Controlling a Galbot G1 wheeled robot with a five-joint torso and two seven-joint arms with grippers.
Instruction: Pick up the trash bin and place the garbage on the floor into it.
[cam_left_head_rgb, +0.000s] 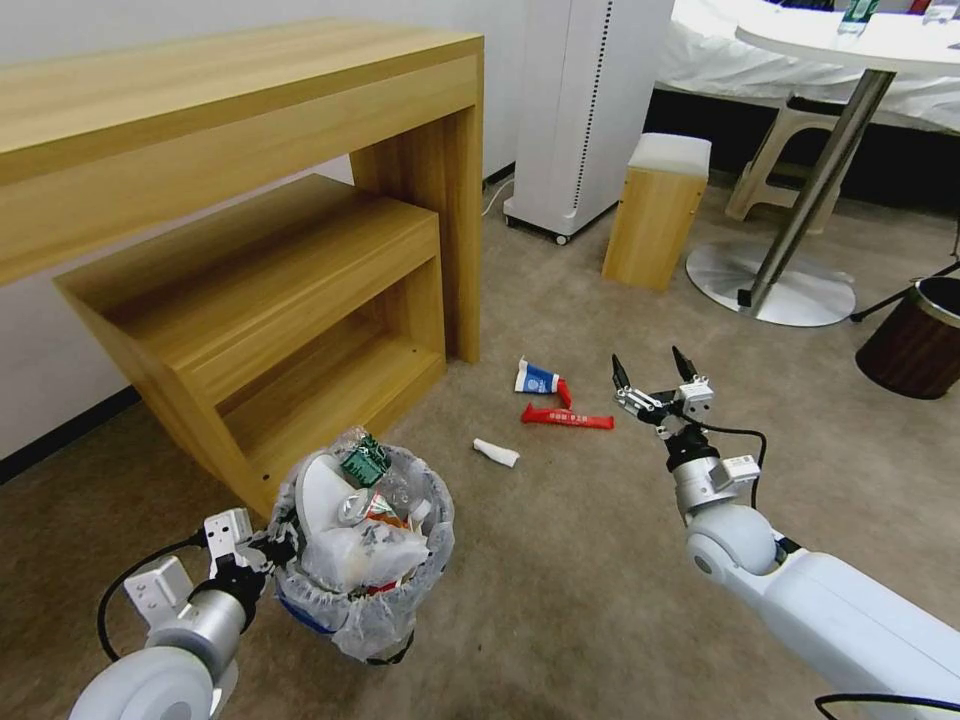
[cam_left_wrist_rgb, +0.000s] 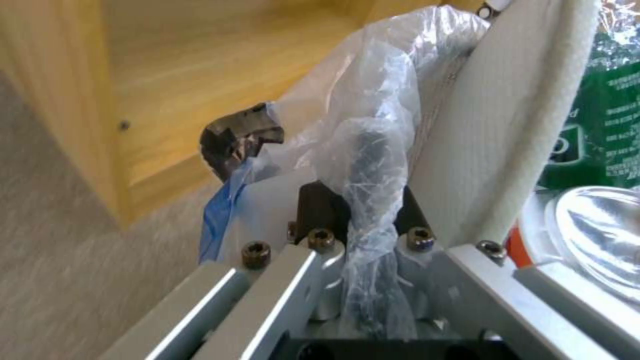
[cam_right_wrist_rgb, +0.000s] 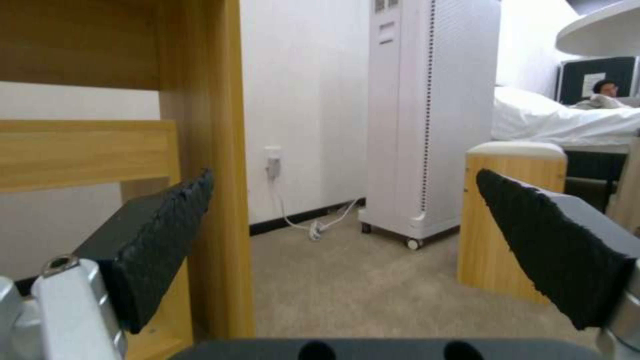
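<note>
The left gripper (cam_left_head_rgb: 262, 552) is clamped on the near-left rim of the trash bin (cam_left_head_rgb: 365, 560) — a bag-lined bin stuffed with litter, held by a low, bent arm beside a wooden shelf (cam_left_head_rgb: 270, 290). The right arm reaches forward, its gripper (cam_left_head_rgb: 655, 375) spread wide and empty, just right of a red wrapper (cam_left_head_rgb: 566, 417), a blue-white carton (cam_left_head_rgb: 538, 378) and a white scrap (cam_left_head_rgb: 497, 453) on the floor (cam_left_head_rgb: 560, 560).

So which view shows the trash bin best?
The head view: the whole trash bin shows, full, held at its rim by the left gripper. The left wrist view gives a close-up of its bag; the right wrist view looks elsewhere.
</note>
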